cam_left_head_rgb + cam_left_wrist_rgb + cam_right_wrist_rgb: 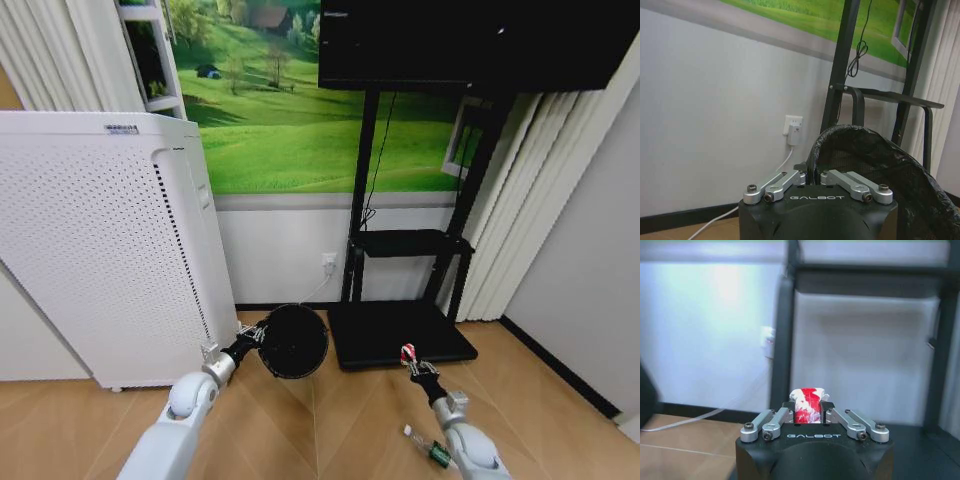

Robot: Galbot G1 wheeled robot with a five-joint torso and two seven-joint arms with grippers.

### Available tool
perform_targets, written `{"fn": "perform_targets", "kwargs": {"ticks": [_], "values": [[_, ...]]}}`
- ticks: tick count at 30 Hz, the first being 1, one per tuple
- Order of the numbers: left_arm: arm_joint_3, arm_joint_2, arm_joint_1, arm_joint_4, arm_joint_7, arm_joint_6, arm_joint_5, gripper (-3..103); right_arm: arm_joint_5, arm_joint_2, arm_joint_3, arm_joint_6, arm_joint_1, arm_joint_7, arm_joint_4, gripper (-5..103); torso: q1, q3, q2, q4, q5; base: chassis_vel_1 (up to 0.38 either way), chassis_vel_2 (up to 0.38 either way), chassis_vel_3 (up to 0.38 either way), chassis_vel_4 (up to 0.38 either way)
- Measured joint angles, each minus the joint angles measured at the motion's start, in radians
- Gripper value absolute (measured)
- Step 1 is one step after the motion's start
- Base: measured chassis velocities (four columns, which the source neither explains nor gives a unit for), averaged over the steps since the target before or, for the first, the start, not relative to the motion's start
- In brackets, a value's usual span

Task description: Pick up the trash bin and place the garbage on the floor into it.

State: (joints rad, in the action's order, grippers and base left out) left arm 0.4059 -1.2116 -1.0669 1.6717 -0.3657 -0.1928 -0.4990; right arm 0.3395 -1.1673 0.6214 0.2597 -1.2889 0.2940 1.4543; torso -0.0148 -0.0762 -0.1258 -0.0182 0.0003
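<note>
The trash bin [292, 341] is off the floor, tipped so that its mouth looks toward the camera, in front of the white wall and between the white perforated appliance [100, 250] and the black TV stand base [400, 335]. The left gripper [258, 334] holds it by the rim: in the left wrist view the left gripper [812, 176] has its jaws closed on the edge of the bin [875, 170], which carries a black bag folded over the rim. To the right of the bin, above the front edge of the stand base, the right gripper [411, 361] is closed on a red-and-white piece of garbage [408, 352]; in the right wrist view this piece [807, 404] sits pinched between the fingers of the right gripper [808, 412] and sticks up above them. The two grippers are apart, the left one higher than the right. On the wooden floor, just beside the right arm, lies the small green bottle [432, 448] with a white cap, on its side. Behind the bin a white plug [793, 135] sits in a wall socket, and its cable hangs down the wall.
</note>
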Motion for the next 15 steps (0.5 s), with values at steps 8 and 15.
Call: {"fn": "perform_targets", "kwargs": {"ticks": [8,15], "values": [[-0.035,0.007,0.037,-0.079,-0.028,0.017,-0.027,7,0.116,0.085,0.049,-0.100,-0.125,0.013,0.348,24,0.000,0.000,0.000,0.0001,0.0000,0.000,0.000,0.000,0.000],[-0.177,-0.008,0.118,-0.123,-0.011,0.021,-0.055,7,0.138,0.104,-0.019,-0.176,-0.105,0.012,0.494,24,0.000,0.000,0.000,0.0002,-0.0006,0.000,0.000,0.000,0.000]]}}
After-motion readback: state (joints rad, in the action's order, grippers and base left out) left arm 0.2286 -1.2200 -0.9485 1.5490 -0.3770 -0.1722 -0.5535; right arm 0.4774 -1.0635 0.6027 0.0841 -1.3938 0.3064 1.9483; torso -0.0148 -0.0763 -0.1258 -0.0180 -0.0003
